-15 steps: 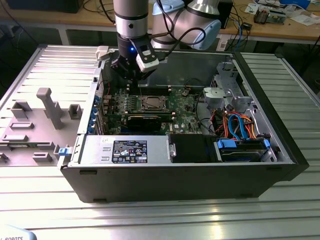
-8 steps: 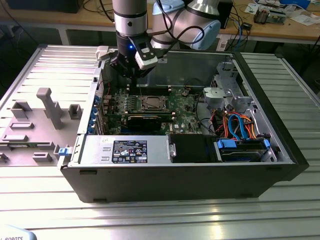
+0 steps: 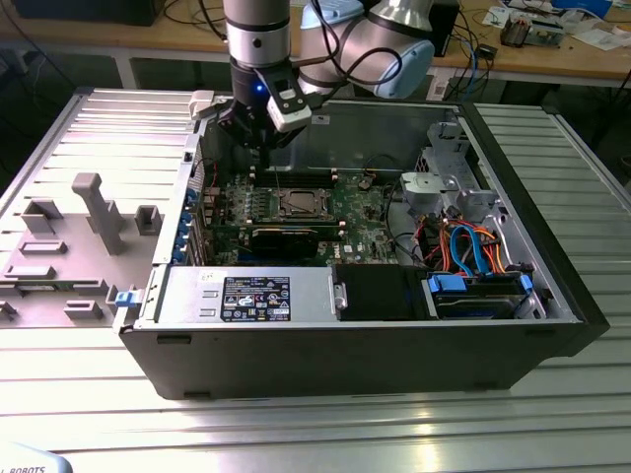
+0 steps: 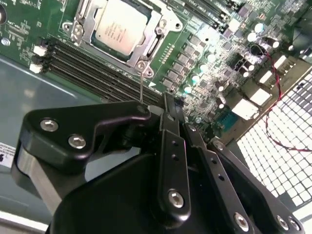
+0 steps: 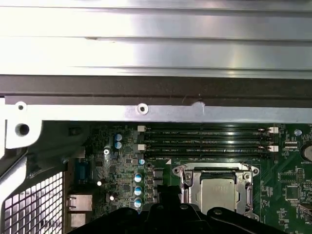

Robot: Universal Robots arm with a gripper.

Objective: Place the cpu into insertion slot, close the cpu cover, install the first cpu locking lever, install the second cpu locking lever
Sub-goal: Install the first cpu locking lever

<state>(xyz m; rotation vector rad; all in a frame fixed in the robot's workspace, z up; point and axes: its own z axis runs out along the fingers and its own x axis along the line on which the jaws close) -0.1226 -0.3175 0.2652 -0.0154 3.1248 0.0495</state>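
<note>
Black gripper (image 4: 168,106) looms closest, its fingers (image 4: 171,146) pressed together with nothing I can see between them. Right beside the tips stands a thin wire lever (image 4: 141,83); I cannot tell if they touch. Just past it the cpu (image 4: 119,28) lies flat in its slot (image 4: 77,31), with the cover (image 4: 155,43) down over it. I think the lever wants a slow, steady push, keeping off the memory slots (image 4: 87,66) between tips and cpu. Around the fingers is the open case (image 3: 345,365), sitting on a ribbed metal table (image 3: 394,434); a messy bench (image 3: 552,61) is far behind.
</note>
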